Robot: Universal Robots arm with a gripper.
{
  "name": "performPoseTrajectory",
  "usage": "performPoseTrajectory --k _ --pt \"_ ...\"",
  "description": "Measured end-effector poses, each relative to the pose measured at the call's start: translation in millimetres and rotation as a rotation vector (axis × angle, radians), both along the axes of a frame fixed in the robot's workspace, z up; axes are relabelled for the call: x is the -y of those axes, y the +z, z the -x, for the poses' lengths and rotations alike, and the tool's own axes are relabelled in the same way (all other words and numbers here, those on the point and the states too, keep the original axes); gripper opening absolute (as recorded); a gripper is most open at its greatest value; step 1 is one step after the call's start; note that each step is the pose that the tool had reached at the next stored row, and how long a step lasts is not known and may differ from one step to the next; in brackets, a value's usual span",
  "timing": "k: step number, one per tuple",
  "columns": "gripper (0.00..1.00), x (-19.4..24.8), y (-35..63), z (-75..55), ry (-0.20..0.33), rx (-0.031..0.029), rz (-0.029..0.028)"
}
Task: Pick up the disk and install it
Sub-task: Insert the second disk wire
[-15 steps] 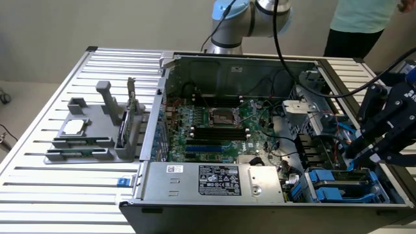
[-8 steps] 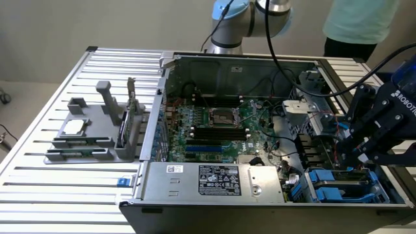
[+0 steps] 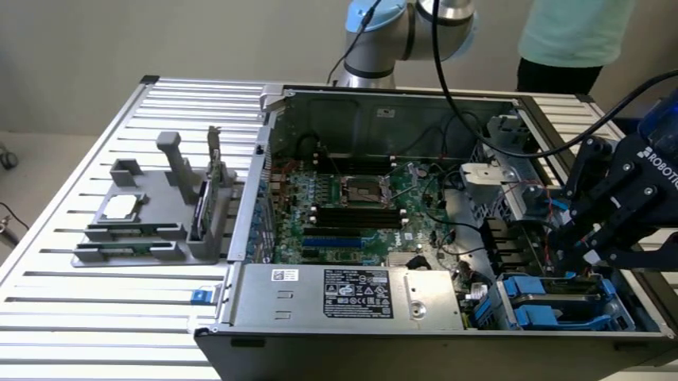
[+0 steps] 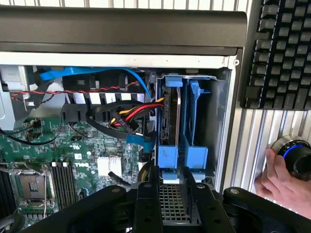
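In the wrist view the gripper (image 4: pixel 171 182) sat closest to the camera, its two black fingers (image 4: pixel 146 194) held a moderate way apart with a perforated metal piece showing in the gap between them. They pinched nothing. Just beyond the fingertips stood the drive bay (image 4: pixel 221 121), and in it the disk (image 4: pixel 170 119) stood on edge, a dark slab framed by its blue caddy, with a second blue caddy (image 4: pixel 196 121) just beside it. Red, yellow and black cables (image 4: pixel 133 112) ran up to the disk's side. To one side lay the green motherboard (image 4: pixel 53 155) with its processor socket. On the slatted table outside the case, a person's hand (image 4: pixel 284 182) rested against a round knob (image 4: pixel 299 155), and a black keyboard (image 4: pixel 282 48) lay further off.

In the exterior view the gripper (image 3: pixel 577 258) hung low over the bay at the near corner of the open computer case (image 3: pixel 382 99), on the exterior view's right, above the blue caddies (image 3: pixel 535 305). The large silver power supply (image 3: pixel 350 295) lay along the near edge. A grey fixture (image 3: pixel 159 214) holding a small square chip (image 3: pixel 120 207) stood on the table at the exterior view's left. At the far side rose the arm's base (image 3: pixel 371 40), with a person in a light green top (image 3: pixel 577 32) beside it
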State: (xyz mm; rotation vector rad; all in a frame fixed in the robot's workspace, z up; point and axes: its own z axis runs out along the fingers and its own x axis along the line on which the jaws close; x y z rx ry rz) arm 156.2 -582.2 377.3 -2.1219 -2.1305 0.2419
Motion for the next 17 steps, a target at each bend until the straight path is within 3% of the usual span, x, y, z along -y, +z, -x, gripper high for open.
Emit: performPoseTrajectory --k 6,8,13,17 --pt "0.31 0.0 0.0 0.0 0.0 0.0 0.0" --pt "0.31 -2.0 0.1 0.1 0.0 0.0 0.0002" --pt "0.31 -18.0 0.0 0.0 0.0 0.0006 -0.0001" --pt "0.31 -23.2 0.0 -4.6 0.0 0.0007 0.0"
